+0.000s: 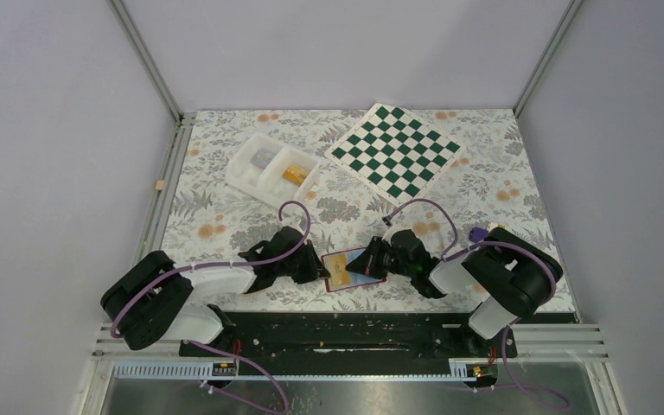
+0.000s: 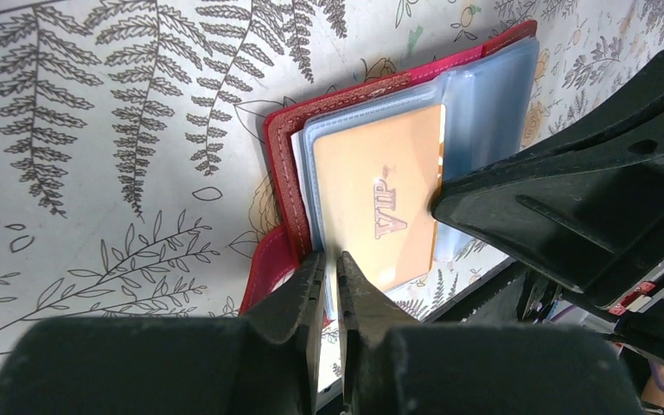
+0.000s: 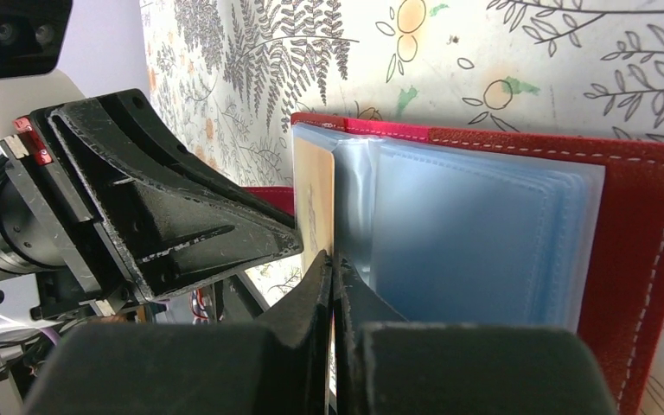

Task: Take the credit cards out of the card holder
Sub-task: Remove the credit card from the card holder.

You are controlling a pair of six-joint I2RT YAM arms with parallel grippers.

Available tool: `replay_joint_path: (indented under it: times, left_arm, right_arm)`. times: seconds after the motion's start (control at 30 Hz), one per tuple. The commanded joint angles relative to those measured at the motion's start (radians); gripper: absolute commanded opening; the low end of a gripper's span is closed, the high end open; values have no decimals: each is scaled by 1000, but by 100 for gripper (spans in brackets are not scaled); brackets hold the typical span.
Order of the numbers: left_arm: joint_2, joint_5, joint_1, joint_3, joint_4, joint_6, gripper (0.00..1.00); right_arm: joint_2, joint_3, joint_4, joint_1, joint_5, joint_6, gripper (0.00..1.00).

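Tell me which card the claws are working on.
The orange VIP card in the open red wallet; the right end effector is shut on its edge. The greyish card and the yellow card lie in the white tray.

Floral table (image 1: 225,226), white tray (image 1: 240,177), chessboard (image 1: 395,149), red card holder (image 1: 354,281) lying open

Floral-print desk (image 1: 484,190). White two-compartment tray (image 1: 251,164) at 10 o'clock, small item in each compartment. Green-white checkerboard (image 1: 395,149) at 1 o'clock, set diagonal.
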State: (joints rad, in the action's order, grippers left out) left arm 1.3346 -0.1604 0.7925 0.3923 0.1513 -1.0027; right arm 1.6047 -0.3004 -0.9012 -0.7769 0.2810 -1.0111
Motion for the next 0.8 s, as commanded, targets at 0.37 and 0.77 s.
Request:
replay_joint_path:
  times: [0.37, 0.77]
  left_arm:
    - [80, 70, -16, 11, -120, 1, 9]
    - [114, 85, -23, 9, -124, 3, 9]
  right_arm:
    - [-64, 31, 5, 56, 59, 20, 0]
    - [-86, 67, 11, 96, 53, 21, 0]
